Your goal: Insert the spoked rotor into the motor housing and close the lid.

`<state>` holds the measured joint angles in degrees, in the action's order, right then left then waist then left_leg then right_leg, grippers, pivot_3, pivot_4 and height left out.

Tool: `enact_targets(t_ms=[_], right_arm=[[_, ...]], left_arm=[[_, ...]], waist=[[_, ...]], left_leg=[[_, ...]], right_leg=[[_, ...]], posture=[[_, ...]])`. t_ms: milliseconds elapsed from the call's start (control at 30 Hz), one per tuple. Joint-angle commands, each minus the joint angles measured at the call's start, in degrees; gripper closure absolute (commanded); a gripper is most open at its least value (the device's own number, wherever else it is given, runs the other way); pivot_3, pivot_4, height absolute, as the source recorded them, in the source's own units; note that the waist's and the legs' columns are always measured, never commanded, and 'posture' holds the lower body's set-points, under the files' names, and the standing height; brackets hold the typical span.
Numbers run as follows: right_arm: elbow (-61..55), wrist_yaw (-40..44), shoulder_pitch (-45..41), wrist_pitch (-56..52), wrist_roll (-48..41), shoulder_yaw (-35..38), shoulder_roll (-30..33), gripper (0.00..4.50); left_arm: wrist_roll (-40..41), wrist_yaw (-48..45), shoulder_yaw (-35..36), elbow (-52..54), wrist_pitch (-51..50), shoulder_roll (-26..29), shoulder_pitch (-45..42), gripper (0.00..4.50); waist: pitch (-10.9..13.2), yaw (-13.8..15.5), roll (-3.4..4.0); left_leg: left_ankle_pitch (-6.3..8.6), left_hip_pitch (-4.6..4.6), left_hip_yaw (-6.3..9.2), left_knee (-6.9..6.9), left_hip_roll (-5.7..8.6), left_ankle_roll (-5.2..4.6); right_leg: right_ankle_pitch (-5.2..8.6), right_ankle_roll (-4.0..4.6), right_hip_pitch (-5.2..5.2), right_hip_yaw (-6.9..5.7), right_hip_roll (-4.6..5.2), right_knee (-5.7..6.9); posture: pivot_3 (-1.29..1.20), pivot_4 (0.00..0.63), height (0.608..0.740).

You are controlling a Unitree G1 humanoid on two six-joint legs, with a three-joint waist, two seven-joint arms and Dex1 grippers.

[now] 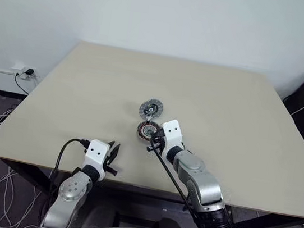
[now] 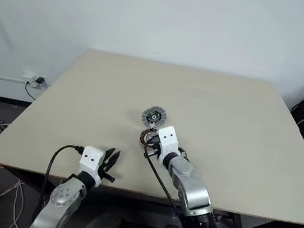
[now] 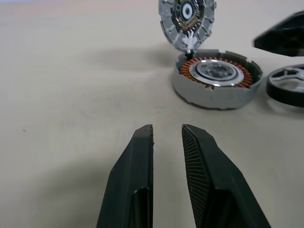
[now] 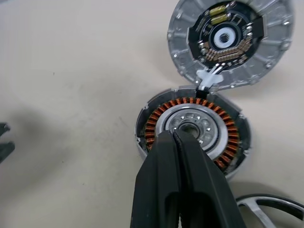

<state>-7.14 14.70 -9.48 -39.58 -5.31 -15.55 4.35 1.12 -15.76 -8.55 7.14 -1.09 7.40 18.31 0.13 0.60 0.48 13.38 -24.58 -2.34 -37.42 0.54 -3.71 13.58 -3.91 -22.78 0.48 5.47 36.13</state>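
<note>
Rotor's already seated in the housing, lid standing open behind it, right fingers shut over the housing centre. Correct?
Not quite: the spoked rotor lies on the table beside the motor housing, not in it, as the right wrist view shows. The lid is open; the right gripper's fingers are shut.

Copper-wound motor housing (image 4: 190, 130), lid (image 4: 231, 43) open, spoked rotor (image 3: 288, 85) beside

Spoked rotor (image 4: 270, 205) cut by the frame edge, motor housing (image 4: 192, 130) partly behind right hand (image 4: 176, 138).

Bare table (image 1: 76, 92) all round; lid (image 4: 232, 40) (raised) behind motor housing (image 3: 216, 80)
</note>
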Motion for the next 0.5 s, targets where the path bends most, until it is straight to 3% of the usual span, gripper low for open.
enact_targets(t_ms=[33, 167, 500], right_arm=[[1.37, -0.51, -3.8, -0.74, 0.91, -0.67, -1.14, 4.48], [4.23, -0.99, -5.92, -1.82, 1.44, -0.99, -2.11, 4.5], [9.85, -2.25, -8.27, -1.8, 2.79, -0.74, -3.84, 4.5]], left_arm=[[0.66, 0.78, -0.36, 3.55, 0.28, -0.82, 0.72, 3.5], [0.39, 1.51, -0.34, 3.5, 0.16, -1.3, 0.85, 4.43], [2.45, 0.48, -0.62, 3.46, -1.76, -1.75, -0.15, 4.47]], waist=[[0.01, -0.25, 0.03], [0.01, -0.46, 0.03], [0.02, -1.39, 0.05]], left_leg=[[0.0, 0.0, 0.0, 0.01, 0.0, 0.0], [-0.01, -0.01, -0.02, 0.05, 0.0, 0.01], [-0.01, 0.0, -0.04, 0.06, 0.02, 0.01]], right_leg=[[0.0, 0.0, -0.02, 0.0, -0.01, 0.0], [0.01, 0.01, -0.05, -0.01, -0.05, 0.01], [0.0, 0.0, -0.06, 0.0, -0.09, 0.02]], posture=[[0.0, 0.0, 0.74], [0.0, 0.0, 0.74], [0.0, 0.0, 0.74]])
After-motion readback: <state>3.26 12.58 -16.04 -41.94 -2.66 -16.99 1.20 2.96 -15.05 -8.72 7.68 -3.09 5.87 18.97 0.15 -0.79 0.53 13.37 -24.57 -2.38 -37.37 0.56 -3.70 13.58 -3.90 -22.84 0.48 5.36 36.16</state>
